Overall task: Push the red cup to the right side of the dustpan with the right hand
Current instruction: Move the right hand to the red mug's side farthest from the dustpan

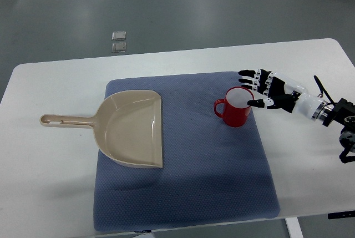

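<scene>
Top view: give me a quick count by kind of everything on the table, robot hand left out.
Red cup: 1
Beige dustpan: 1
Blue mat: 1
Total: 3
Both the cup and the dustpan sit on the mat. The right hand, fingers spread, is at the cup's right rim. Two small clear items lie on the floor beyond the table, not counted.

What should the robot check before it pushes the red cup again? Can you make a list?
1. Right hand at the red cup, fingers spread: ok.
2. Cup standing upright on the blue mat: ok.
3. Cup lies right of the dustpan, gap between them: ok.
4. Mat bare between cup and dustpan: ok.
5. Fingers firmly touching the cup: cannot tell.
6. Left hand out of the way, not in view: ok.
</scene>
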